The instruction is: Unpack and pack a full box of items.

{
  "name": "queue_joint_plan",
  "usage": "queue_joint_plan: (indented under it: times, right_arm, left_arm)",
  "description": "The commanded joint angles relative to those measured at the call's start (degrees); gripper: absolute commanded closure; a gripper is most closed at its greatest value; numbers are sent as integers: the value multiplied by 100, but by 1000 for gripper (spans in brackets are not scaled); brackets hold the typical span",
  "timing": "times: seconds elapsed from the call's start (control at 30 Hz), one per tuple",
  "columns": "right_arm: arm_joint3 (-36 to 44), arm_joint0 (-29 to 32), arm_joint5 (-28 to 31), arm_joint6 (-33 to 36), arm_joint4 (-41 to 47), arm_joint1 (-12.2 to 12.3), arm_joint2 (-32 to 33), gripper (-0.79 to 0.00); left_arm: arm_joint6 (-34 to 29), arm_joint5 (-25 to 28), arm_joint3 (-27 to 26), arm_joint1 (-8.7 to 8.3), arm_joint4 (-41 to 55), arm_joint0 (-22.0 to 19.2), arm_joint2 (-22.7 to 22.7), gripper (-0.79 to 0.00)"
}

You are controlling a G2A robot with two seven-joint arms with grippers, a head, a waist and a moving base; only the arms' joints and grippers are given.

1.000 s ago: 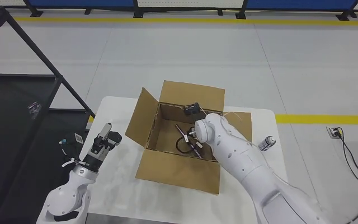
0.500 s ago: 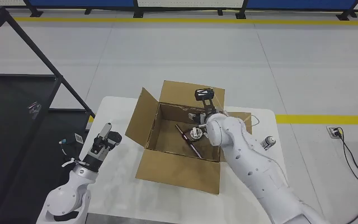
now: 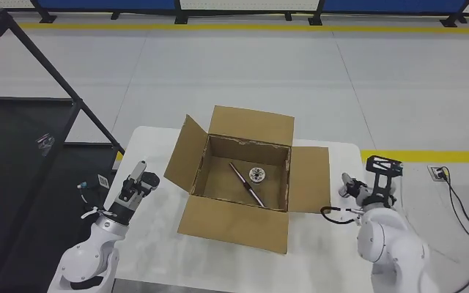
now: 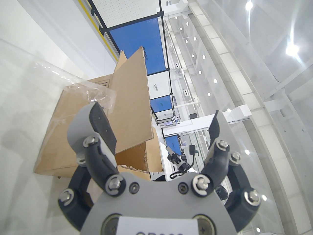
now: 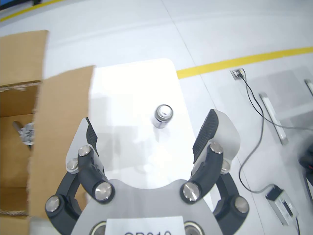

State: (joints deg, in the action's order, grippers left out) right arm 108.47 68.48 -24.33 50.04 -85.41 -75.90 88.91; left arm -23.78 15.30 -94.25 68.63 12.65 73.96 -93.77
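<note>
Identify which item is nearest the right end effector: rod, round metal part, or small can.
The small can: it is on the table outside the cardboard box, while the rod and round metal part lie inside it.

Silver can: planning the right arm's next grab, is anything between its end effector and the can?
Nothing visible. The silver can sits on bare table ahead of the open right end effector; the box flap is off to one side.

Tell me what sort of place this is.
Probably an industrial hall or robot test floor: a pale floor marked with a yellow line, blue panels along its edge, and spotlights on a high ceiling.
</note>
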Motion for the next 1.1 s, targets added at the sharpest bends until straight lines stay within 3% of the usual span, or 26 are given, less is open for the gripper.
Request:
queue_joint_plan:
  times: [0.0,0.37,0.53,0.67,0.77,0.83,1.07]
  right_arm:
    - [-346,-84,118,68,189,2,97,-785]
    - [-2261,-728,932,-558,1264,12,386,-770]
    - [-2807,-1006,1054,-767,1432,22,424,-363]
    - [-3058,-1138,1222,-887,1580,36,457,-268]
    - [-3204,-1227,1272,-944,1641,41,441,-265]
    - [-3269,-1280,1258,-968,1648,40,397,-314]
    - [-3406,-1451,1155,-937,1588,45,278,-360]
  left_arm:
    - [0,0,0,0,0,0,0,-785]
    - [0,0,0,0,0,0,0,-785]
    - [0,0,0,0,0,0,0,-785]
    - [0,0,0,0,0,0,0,-785]
    - [0,0,0,0,0,0,0,-785]
    - [0,0,0,0,0,0,0,-785]
    - [0,0,0,0,0,0,0,-785]
